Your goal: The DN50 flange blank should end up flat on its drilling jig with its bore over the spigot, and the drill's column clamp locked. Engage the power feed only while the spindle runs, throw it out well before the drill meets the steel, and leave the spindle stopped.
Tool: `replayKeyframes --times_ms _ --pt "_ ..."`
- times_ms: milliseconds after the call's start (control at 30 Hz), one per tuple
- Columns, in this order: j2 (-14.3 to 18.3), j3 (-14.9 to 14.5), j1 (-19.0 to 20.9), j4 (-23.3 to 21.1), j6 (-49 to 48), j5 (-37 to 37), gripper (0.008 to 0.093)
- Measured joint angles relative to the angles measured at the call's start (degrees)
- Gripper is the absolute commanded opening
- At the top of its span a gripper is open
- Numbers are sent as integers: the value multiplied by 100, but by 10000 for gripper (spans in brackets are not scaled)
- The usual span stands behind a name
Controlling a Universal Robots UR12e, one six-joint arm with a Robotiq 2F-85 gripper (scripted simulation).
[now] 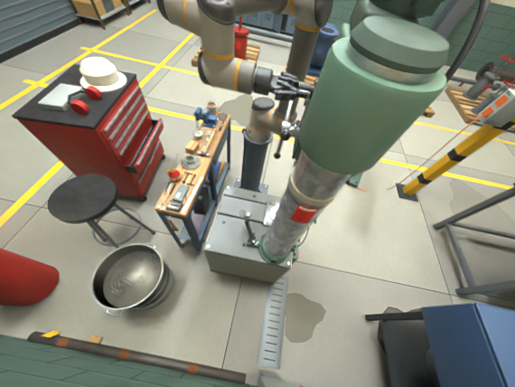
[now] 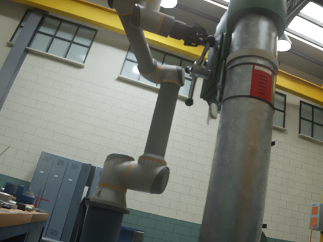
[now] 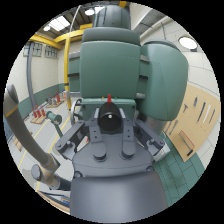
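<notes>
The flange blank [image 1: 190,161], a grey disc with a bore, lies on the wooden workbench left of the drill. The drill's green head [image 1: 370,104] sits high on its steel column [image 2: 244,149]. A feed handle with black ball knobs [image 2: 198,69] juts from the head's side. Its upper knob [image 3: 110,119] sits between my fingers. The column clamp lever [image 1: 249,228] stands on the grey base. The jig and spigot are hidden. My gripper [image 3: 110,121] is up at the head and is closing on the upper knob of the feed handle.
A red tool cabinet [image 1: 92,122] stands left of the workbench [image 1: 194,172]. A black stool [image 1: 83,199] and a steel bowl [image 1: 131,278] sit in front of the cabinet. A yellow-black barrier post [image 1: 451,162] leans on the right. A pegboard of tools [image 3: 197,121] hangs on the wall.
</notes>
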Motion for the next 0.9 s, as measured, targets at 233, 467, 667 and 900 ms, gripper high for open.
replayKeyframes --times_ms 233,467,667,900 --pt "0 0 0 0 0 0 95" --pt "0 0 0 0 0 0 80" --pt "0 0 0 0 1 0 80" --pt "0 0 0 -3 46 0 80"
